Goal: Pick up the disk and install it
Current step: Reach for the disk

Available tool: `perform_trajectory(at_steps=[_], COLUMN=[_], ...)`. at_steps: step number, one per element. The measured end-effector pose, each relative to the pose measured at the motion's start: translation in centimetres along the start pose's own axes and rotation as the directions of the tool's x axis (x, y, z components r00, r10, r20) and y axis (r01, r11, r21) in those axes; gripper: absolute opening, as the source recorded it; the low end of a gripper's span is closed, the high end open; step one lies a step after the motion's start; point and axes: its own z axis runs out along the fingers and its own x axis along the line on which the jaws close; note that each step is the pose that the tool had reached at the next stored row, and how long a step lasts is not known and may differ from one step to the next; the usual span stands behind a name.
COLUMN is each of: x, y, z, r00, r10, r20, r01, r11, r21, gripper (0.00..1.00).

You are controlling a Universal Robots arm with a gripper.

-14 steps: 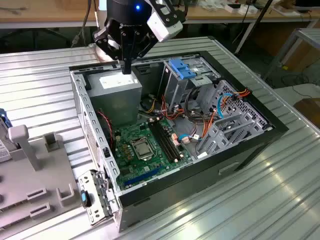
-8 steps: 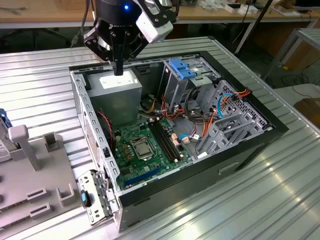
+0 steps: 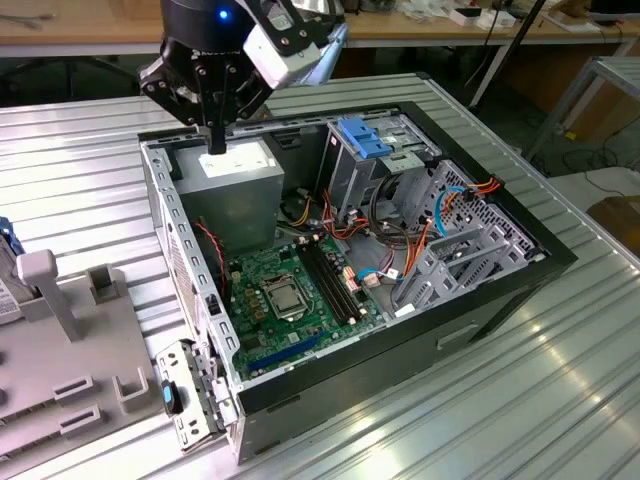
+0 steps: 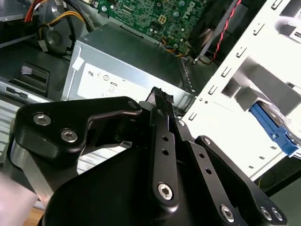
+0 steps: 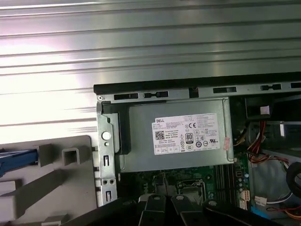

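My gripper (image 3: 217, 140) hangs shut and empty just above the grey power-supply box (image 3: 240, 185), at the far left corner of the open computer case (image 3: 480, 300) in the exterior view. The second wrist view shows its black fingers (image 4: 161, 101) pressed together over the box (image 4: 127, 70). The disk (image 3: 6, 290) stands at the exterior view's far left edge, mostly cut off, on a grey holder (image 3: 70, 330). Its blue rail (image 5: 18, 157) shows in the first wrist view and again in the second wrist view (image 4: 272, 126).
Inside the case lie a green motherboard (image 3: 290, 290), bundled cables (image 3: 400, 260) and a metal drive cage (image 3: 385, 165) with a bare blue latch (image 3: 362, 138). The case stands on a ribbed metal table (image 3: 520, 410). A loose bracket (image 3: 185, 390) leans at the case's near corner.
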Motion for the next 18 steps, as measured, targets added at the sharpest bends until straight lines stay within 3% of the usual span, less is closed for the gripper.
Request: perform_trajectory(at_steps=[6, 10, 18], x=[1.82, 3.74, 5.61], y=[-0.14, -0.28, -0.42], z=[-0.05, -0.11, -0.16], r00=[1.0, 1.0, 1.0], r10=[0.0, 0.0, 0.0], r20=[0.0, 0.0, 0.0], r01=[0.0, 0.0, 0.0], r11=[1.0, 1.0, 1.0], r21=[0.0001, 0.0001, 0.0], gripper=[0.11, 0.11, 0.11])
